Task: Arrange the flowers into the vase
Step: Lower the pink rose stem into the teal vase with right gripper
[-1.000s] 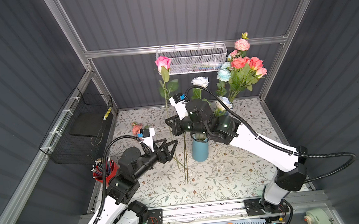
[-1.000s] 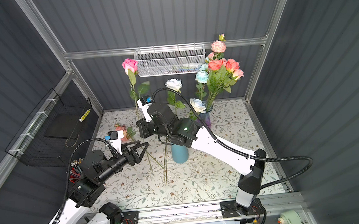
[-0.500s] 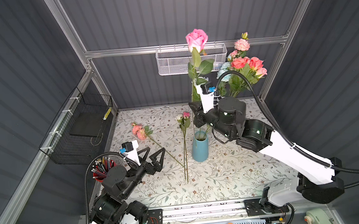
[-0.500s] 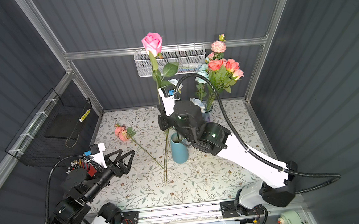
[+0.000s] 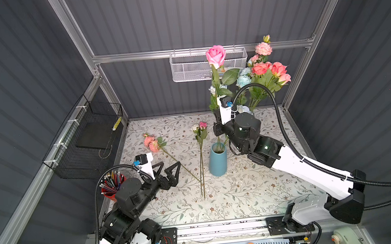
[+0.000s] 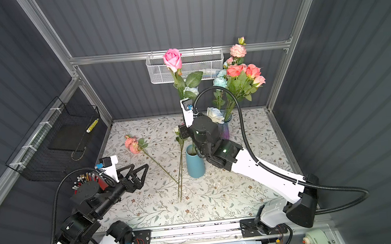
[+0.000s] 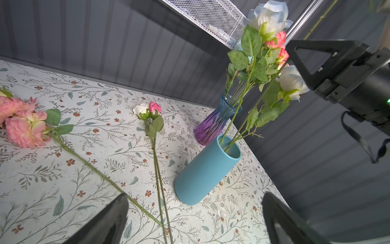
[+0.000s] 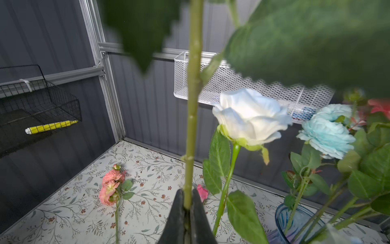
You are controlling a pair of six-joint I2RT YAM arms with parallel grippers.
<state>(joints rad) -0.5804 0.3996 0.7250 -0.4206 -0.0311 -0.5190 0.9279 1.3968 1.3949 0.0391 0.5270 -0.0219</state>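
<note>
Floral desk [image 5: 243, 195]; right fingers [image 8: 177, 219] pinch pink rose [image 5: 216, 55], blue vase [image 5: 217, 160] just below. Left fingers [image 7: 111, 221] spread. I'd lower straight, avoiding leaves.

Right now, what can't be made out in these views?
- Pink rose bloom: cut off by the right wrist view's top edge; its leaves blur against the lens.
- Stem ends in the blue vase: hidden by its wall, every view.
- Purple vase: largely behind the right arm in the top left view.
- White mesh basket contents: too small, blurred behind mesh.
- Left gripper: fingers cut by the left wrist view's bottom edge.
</note>
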